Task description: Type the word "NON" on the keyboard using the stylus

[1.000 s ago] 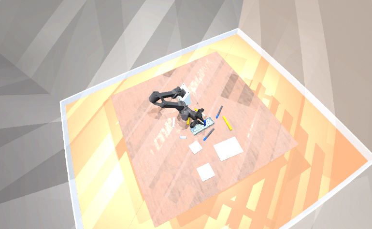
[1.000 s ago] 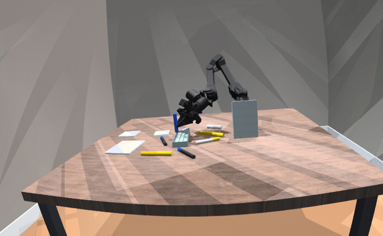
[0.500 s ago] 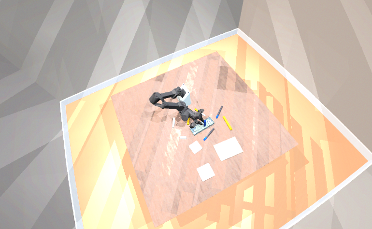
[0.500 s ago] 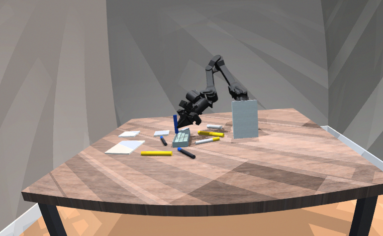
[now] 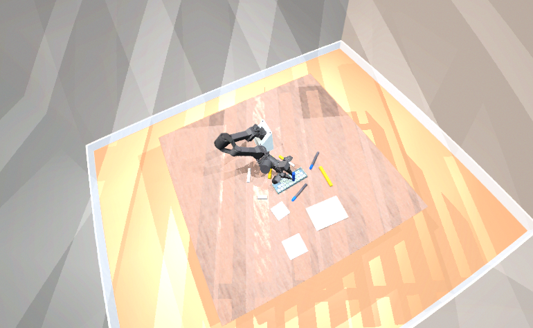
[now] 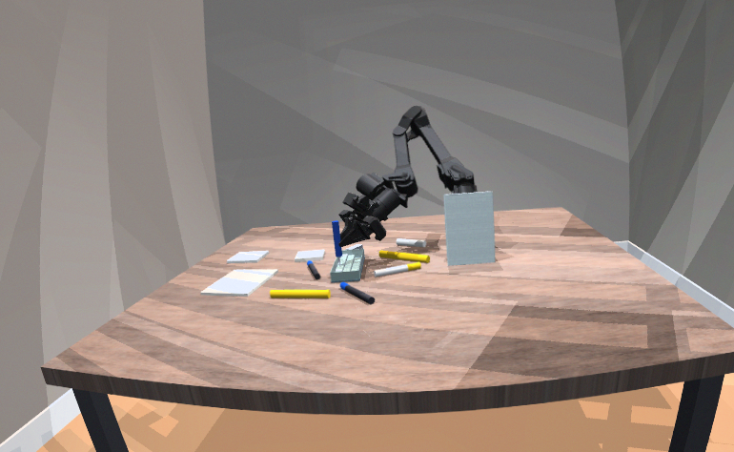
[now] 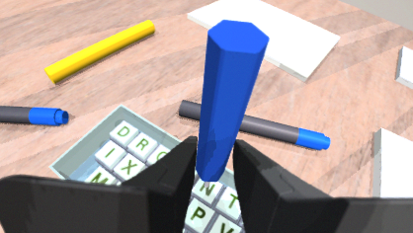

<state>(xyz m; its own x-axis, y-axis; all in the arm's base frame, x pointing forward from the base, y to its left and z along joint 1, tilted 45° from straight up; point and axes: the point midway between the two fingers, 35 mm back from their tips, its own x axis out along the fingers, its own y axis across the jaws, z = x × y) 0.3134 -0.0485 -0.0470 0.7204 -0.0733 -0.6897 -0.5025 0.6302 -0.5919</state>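
Fingers around 1 blue stylus, above the keyboard.

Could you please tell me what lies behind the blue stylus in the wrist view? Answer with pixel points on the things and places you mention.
Behind the blue stylus (image 5: 293, 176) (image 6: 336, 238) (image 7: 228, 99) runs a dark marker (image 7: 272, 128), its blue end showing; the stylus covers part of its barrel.

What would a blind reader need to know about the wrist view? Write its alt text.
A black gripper grips an upright blue stylus over a keyboard, near its N key. Beyond lie two dark gray pens with blue ends, a yellow stick and white slabs.
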